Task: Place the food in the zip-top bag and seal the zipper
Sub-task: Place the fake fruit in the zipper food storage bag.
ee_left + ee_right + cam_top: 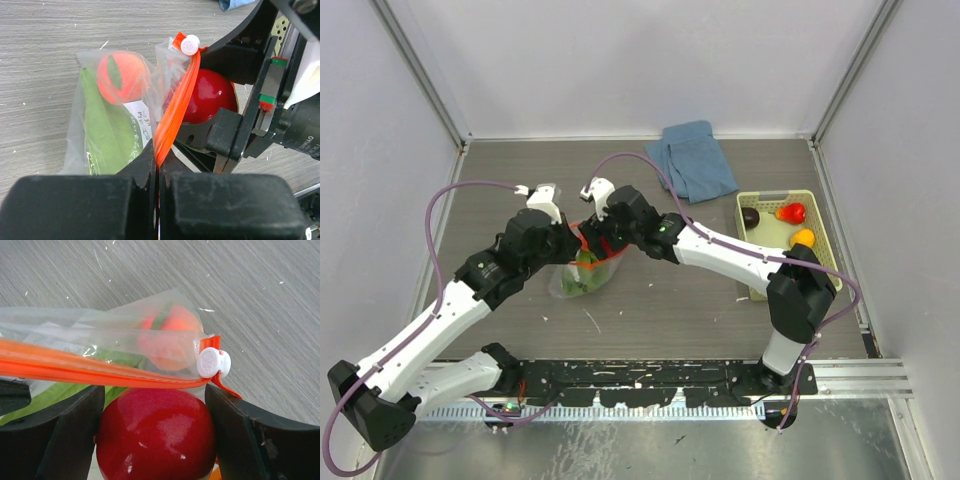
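Right wrist: right gripper point(152, 402) grasps red fruit point(156, 437) just below the zipper point(75, 371), which the clenched left gripper point(157, 164) pinches taut; best lowered into the bag point(100, 327) before release.

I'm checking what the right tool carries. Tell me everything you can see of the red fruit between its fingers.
The red fruit is a round, smooth, glossy ball, plastic-looking, deep red with bright highlights. It sits between the black fingers of the right tool, touching both. The orange zipper strip lies across its top, with the white slider just above it. Its underside is hidden, and whether it is inside the bag is unclear.
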`<state>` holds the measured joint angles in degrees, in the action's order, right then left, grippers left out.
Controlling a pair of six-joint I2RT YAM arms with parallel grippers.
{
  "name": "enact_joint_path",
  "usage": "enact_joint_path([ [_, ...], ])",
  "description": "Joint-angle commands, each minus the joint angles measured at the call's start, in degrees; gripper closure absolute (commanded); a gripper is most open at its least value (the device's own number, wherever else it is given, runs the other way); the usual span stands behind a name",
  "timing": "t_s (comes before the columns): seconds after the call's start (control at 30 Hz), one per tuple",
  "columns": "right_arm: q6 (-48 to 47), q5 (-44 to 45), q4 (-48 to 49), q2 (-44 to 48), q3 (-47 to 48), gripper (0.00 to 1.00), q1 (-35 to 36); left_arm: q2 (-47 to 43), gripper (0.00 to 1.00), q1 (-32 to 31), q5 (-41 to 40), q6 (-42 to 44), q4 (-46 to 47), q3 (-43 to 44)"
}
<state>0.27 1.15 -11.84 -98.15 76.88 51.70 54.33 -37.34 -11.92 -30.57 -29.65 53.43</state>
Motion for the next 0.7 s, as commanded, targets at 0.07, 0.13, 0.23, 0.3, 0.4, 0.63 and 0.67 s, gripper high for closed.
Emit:
enact_joint_path([
  [0.07, -0.86, -5.37, 2.72, 4.11, -1.53, 0.55, -0.64, -0.92, 1.00, 0.18, 0.60, 1.74, 2.58, 0.91],
  [0.13, -1.60, -9.26, 8.09, 5.20, -3.63, 0.55, -0.70, -1.05, 1.00, 0.21, 1.03, 2.16, 2.66, 0.93],
  [0.23, -1.86, -13.18, 12.17, 5.33, -4.45, 0.54, -0.70, -1.17, 1.00, 0.22, 2.06, 2.40, 2.94, 0.94],
  [0.3, -2.37, -15.20, 14.49, 5.07, -5.00, 0.54, -0.67, -1.39, 1.00, 0.17, 2.75, 2.36, 3.45, 0.82],
  [0.4, -2.87, -17.33, 18.62, 4.64, -6.85, 0.53, -0.62, -1.70, 1.00, 0.16, 3.63, 2.03, 4.17, 0.58],
  [0.63, -3.15, -17.51, 25.62, 3.34, -9.91, 0.45, -0.64, -2.51, 1.00, 0.23, 4.55, 1.39, 5.07, 0.06],
  [0.67, -2.98, -16.85, 25.63, 2.93, -9.65, 0.41, -0.64, -2.64, 1.00, 0.17, 4.63, 1.26, 5.19, 0.04],
])
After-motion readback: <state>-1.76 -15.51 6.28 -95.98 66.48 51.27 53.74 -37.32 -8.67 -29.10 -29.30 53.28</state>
